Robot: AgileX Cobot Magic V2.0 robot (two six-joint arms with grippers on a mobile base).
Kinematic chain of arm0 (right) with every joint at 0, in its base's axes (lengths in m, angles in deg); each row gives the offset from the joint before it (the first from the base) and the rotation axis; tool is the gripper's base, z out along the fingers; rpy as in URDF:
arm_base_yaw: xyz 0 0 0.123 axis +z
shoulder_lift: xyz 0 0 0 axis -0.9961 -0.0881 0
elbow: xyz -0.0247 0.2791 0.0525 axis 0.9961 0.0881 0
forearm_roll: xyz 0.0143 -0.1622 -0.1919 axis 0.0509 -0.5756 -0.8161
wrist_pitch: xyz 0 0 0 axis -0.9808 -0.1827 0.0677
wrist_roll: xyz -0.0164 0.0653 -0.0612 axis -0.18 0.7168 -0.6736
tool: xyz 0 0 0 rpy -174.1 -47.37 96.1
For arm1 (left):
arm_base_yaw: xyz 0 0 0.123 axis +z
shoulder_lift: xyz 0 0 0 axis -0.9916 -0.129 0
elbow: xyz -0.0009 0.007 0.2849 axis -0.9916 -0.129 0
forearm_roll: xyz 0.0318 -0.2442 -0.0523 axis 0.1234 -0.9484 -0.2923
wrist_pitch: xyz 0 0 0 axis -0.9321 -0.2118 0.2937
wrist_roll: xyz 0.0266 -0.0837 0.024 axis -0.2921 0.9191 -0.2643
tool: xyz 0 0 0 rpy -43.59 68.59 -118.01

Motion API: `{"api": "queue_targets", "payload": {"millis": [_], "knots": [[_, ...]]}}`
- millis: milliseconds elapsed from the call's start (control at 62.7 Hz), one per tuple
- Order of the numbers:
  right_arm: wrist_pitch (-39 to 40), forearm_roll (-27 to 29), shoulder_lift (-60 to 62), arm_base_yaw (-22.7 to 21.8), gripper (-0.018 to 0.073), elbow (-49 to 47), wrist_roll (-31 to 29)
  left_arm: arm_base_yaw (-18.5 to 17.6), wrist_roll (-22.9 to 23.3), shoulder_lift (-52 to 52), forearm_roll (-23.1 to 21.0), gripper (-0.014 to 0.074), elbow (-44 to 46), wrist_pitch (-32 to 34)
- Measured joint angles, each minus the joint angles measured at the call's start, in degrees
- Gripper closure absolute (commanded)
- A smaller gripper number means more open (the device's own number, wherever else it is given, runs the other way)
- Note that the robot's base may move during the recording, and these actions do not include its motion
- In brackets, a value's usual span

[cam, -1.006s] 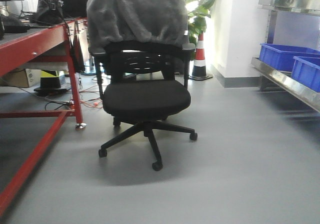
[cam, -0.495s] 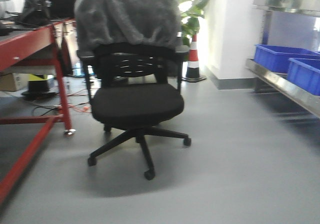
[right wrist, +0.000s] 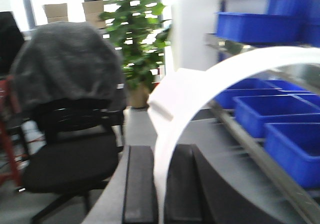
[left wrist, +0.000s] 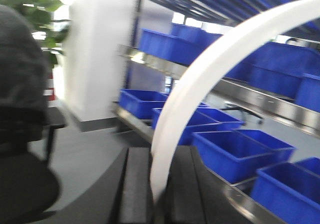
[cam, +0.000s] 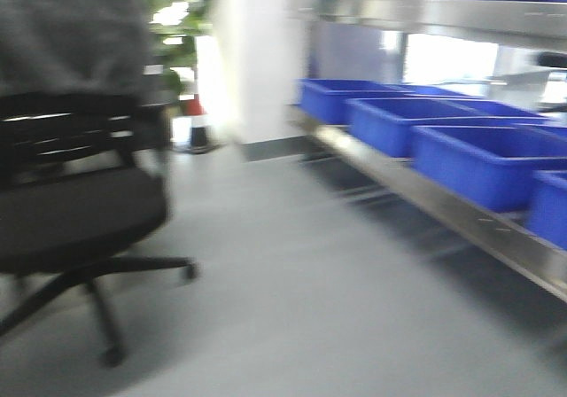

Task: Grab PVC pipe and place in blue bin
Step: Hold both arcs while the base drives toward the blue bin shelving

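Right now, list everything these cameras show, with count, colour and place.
chair: one, black, left of the front view.
cover: one, grey, draped over the chair back.
bins: at least four, blue, on the steel rack at right.
cone: one, red and white, by the wall.
plant: one, green, behind the chair.
pipe: one, white, curved, in the right gripper.
curved piece: one, white, in the left gripper.
left gripper: one, black, shut on the curved piece.
right gripper: one, black, shut on the pipe.
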Motion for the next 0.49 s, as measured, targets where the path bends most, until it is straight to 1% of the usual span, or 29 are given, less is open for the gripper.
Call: {"api": "queue_targets", "payload": {"millis": [495], "knots": [[0.0,0.0,0.0,0.0,0.0721,0.0,0.0,0.0,0.0,0.0,0.0,0.0707,0.0,0.0]]}}
